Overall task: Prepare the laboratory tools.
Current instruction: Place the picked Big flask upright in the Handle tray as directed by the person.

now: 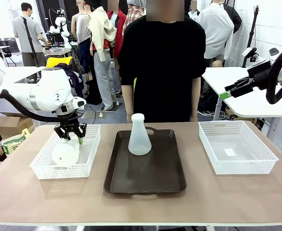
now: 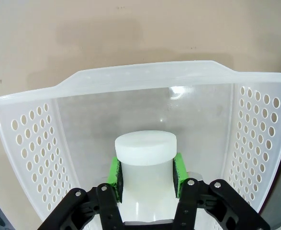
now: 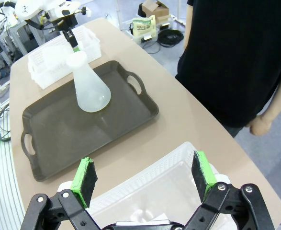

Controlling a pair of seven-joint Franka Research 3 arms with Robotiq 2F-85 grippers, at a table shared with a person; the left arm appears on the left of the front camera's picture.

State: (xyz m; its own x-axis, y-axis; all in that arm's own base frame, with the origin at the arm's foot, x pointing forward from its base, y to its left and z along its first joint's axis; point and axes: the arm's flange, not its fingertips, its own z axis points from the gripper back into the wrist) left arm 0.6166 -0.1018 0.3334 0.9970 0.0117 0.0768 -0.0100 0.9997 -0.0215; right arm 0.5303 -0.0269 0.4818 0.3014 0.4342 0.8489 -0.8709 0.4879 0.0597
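**Inspector:** Report the grip and where the flasks are.

**Operator:** My left gripper (image 2: 146,175) has its jaws clamped on the neck of one flask (image 1: 65,151), green pads either side just under the rim. That flask sits inside the left basket (image 1: 41,169), at nine o'clock from the tray (image 1: 116,185). I judge the neck hold is chosen because the wide base would not fit the jaws. The second flask (image 1: 139,135) stands upright on the tray, toward its twelve o'clock end. My right gripper (image 3: 145,179) hangs above the right basket (image 1: 265,168) at three o'clock, jaws wide apart, holding nothing.

**Inspector:** Surface and surroundings?

**Operator:** The tan table (image 1: 25,202) is flat and matte. A person (image 1: 162,62) in black stands at twelve o'clock, arms down. Behind are white tables and other people.
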